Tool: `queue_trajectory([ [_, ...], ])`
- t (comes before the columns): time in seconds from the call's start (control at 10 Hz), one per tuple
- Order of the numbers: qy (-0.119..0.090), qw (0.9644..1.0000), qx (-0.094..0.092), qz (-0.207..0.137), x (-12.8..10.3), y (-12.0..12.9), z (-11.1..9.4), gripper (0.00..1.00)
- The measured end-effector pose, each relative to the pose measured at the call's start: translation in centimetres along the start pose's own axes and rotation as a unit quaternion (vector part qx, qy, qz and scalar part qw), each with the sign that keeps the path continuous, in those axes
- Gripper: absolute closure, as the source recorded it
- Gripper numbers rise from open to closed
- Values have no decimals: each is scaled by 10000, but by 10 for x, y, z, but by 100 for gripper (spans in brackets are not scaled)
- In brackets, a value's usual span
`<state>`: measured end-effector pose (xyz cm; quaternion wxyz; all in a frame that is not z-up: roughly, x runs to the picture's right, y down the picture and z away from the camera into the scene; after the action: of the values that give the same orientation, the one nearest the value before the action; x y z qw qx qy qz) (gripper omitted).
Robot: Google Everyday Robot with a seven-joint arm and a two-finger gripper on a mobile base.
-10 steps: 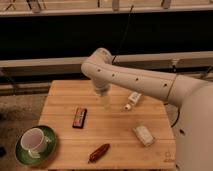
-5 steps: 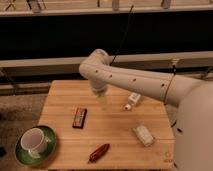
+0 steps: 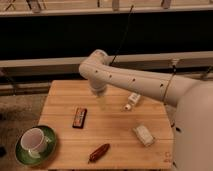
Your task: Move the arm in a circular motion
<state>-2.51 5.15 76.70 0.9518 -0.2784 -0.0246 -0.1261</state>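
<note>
The arm [image 3: 135, 82] is large, glossy and white, with small dark screw dots. It reaches from the lower right across the wooden table [image 3: 60, 97] to a bulbous elbow [image 3: 95, 62] at the upper middle. From the elbow a short segment hangs down to the gripper [image 3: 102, 103], which hovers over the table's middle, between a dark bar and a small bottle. The gripper holds nothing that I can see.
On the table lie a dark chocolate bar [image 3: 79, 117], a small white bottle [image 3: 132, 100], a pale wrapped packet [image 3: 144, 135] and a reddish-brown sausage-shaped item [image 3: 99, 152]. A white cup on a green saucer [image 3: 35, 145] sits at the front left corner. A railing runs behind.
The elbow and the gripper have shifted slightly left and down over the table. The table objects have not moved.
</note>
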Motion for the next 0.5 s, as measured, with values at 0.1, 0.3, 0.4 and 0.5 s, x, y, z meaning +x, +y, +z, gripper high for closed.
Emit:
queue_trajectory([
  [0.1, -30, 10000, -5, 50, -2, 1, 1, 20],
  [0.3, -65, 9999, 1, 152, -3, 1, 3, 20],
  [0.4, -64, 9998, 18, 176, -2, 1, 3, 20],
  [0.5, -100, 9997, 10, 219, -4, 2, 4, 20],
])
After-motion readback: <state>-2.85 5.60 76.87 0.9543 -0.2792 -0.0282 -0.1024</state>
